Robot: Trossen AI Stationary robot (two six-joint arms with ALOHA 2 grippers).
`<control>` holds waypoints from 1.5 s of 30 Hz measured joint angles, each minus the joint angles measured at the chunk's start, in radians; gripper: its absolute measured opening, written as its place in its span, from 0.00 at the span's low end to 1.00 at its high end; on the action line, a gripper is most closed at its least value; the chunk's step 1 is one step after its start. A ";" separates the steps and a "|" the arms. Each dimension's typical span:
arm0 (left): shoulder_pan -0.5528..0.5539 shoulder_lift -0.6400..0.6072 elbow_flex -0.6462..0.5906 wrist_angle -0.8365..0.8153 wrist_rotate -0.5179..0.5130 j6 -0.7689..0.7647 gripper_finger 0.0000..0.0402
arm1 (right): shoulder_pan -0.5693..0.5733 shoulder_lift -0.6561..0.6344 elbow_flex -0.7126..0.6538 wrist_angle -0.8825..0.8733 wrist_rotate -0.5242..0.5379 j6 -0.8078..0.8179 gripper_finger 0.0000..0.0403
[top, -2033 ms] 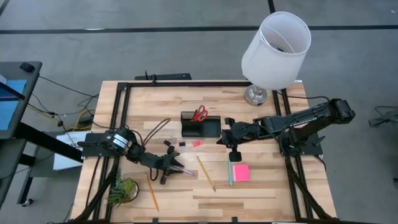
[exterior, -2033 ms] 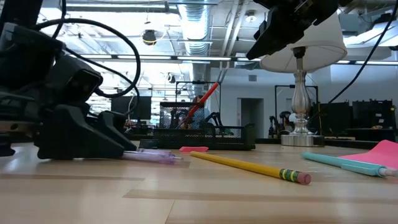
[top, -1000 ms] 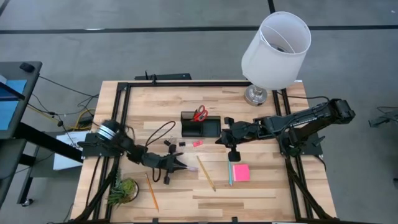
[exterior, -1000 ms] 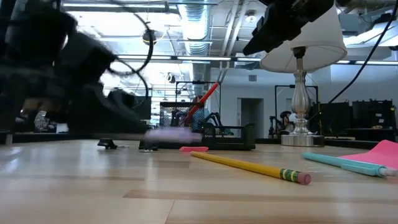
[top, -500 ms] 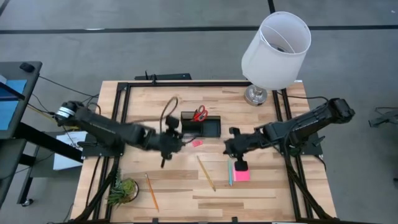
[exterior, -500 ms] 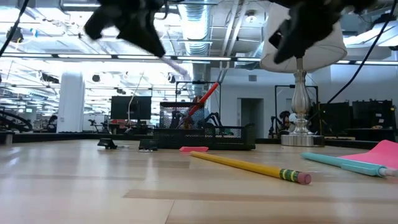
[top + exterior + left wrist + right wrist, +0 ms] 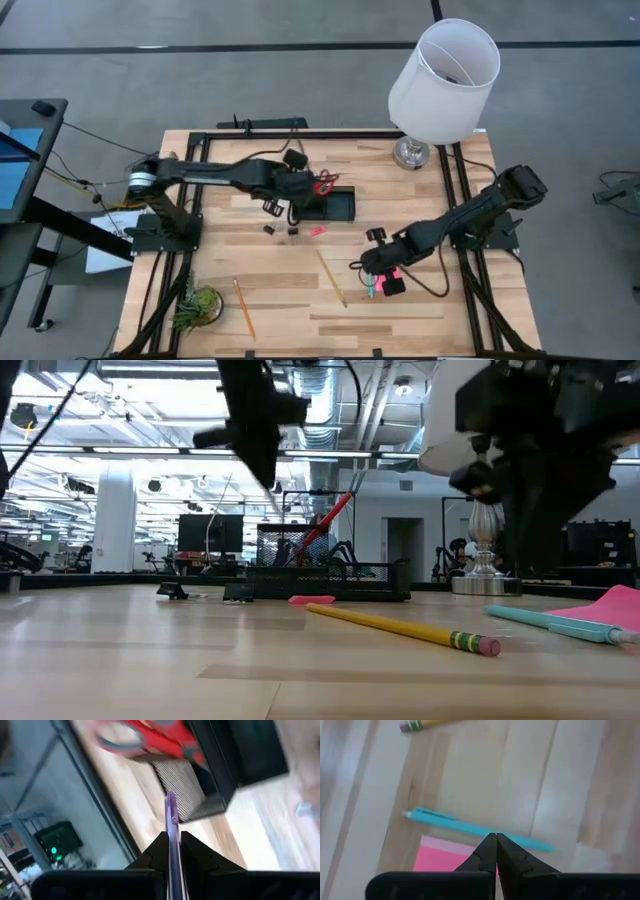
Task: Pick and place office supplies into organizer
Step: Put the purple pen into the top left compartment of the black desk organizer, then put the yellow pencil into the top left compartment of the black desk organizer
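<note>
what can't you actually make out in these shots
- High view: the thin purple pen, clamped in the left pincer, is hidden under the arm above the black mesh organizer.
- Left wrist view: the purple pen's lower end is hidden between the fingers.
- Low view: both arms blurred.
- Right wrist view: the shut right pincer covers part of the teal pen and the pink sticky pad.

Left arm stretched across the worktop's far side — left gripper (image 7: 171,842) fingers clamped tight; right gripper (image 7: 495,840) low, fingers together.

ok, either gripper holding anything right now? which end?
Left gripper is shut on the purple pen, gripping one end, the rest sticking out. Right gripper is shut and empty.
</note>
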 joint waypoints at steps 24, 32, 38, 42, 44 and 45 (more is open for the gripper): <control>-0.032 0.279 0.173 -0.229 -0.079 0.068 0.19 | -0.073 0.042 0.000 -0.006 -0.031 0.020 0.00; -0.048 0.279 0.217 -0.304 -0.151 -0.063 0.25 | -0.073 0.042 0.000 -0.005 -0.031 0.020 0.00; -0.084 0.272 0.451 -0.526 -0.144 -0.372 0.24 | -0.073 0.042 0.000 -0.008 -0.030 0.020 0.00; -0.100 0.240 0.576 -0.521 -0.044 -0.493 0.24 | -0.072 0.042 0.000 -0.006 -0.026 0.020 0.00; -0.106 0.209 0.613 -0.527 0.033 -0.515 0.24 | -0.065 0.042 0.000 -0.003 -0.020 0.020 0.00; -0.109 0.194 0.621 -0.526 0.063 -0.536 0.24 | -0.058 0.042 0.000 -0.003 -0.020 0.020 0.00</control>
